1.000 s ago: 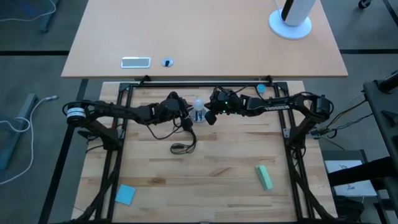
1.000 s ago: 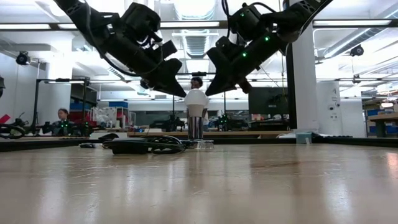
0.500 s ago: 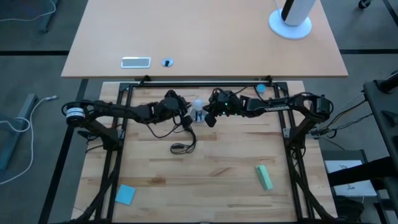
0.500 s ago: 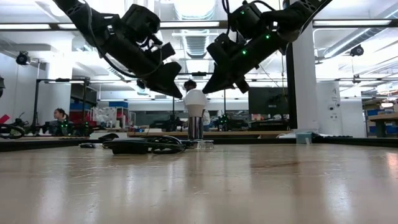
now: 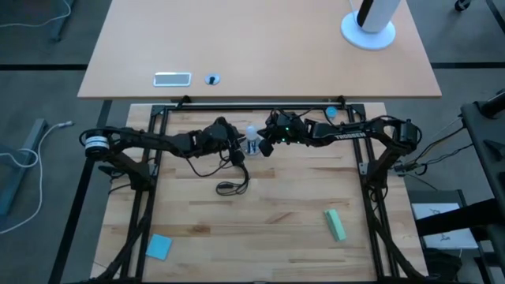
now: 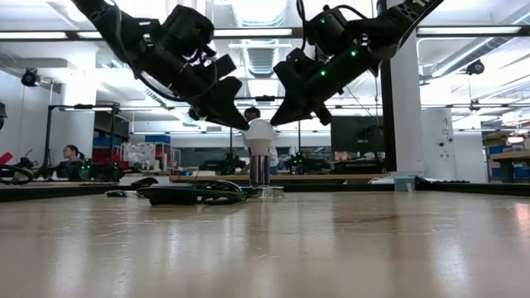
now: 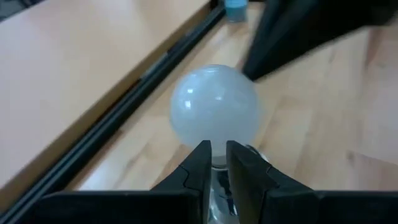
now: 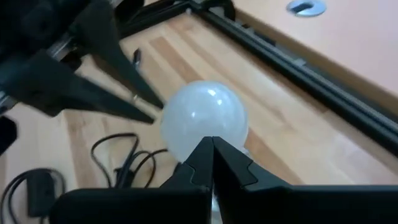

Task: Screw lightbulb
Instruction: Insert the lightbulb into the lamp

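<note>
- The lightbulb (image 6: 260, 131) stands upright in the socket (image 6: 260, 170), mid-table.
- Our right gripper (image 6: 278, 121), fingers pinched together, has eased back beside the glass.
- Left gripper (image 6: 240, 124) stays narrow, gripping nothing.
- We reckon the screwing isn't finished.

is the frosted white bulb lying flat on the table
No, the frosted white pear-shaped lightbulb stands upright on the round silver metal socket, between the two arms' fingers.

A robotics lab: workbenches (image 6: 248, 176), monitors (image 6: 356, 132) and ceiling strip lights (image 6: 50, 36) behind the table
</note>
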`<state>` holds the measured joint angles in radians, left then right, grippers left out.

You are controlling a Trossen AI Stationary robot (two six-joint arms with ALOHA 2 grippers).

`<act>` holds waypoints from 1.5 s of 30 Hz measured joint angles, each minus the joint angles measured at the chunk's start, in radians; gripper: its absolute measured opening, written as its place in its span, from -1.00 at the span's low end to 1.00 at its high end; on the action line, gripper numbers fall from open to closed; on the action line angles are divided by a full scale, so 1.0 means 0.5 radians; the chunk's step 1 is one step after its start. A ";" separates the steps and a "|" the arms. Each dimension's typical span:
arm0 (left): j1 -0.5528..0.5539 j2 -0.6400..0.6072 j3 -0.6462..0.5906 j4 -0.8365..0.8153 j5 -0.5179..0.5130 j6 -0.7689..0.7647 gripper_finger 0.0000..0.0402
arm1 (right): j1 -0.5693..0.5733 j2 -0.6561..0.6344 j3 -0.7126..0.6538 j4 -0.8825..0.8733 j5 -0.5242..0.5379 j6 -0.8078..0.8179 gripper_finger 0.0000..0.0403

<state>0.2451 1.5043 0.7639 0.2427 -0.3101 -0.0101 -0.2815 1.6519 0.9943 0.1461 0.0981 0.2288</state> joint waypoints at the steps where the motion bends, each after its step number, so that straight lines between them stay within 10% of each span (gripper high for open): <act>1: 0.001 0.013 -0.001 0.022 -0.037 0.000 -0.80 | 0.005 0.007 0.000 0.002 -0.005 0.008 -1.00; 45: 0.054 0.033 -0.002 0.040 -0.049 0.002 -0.80 | -0.026 0.045 0.000 -0.017 -0.112 0.026 -1.00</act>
<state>0.2719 1.5208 0.7631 0.2625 -0.3347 -0.0091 -0.2946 1.6745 0.9943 0.1378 0.0423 0.2417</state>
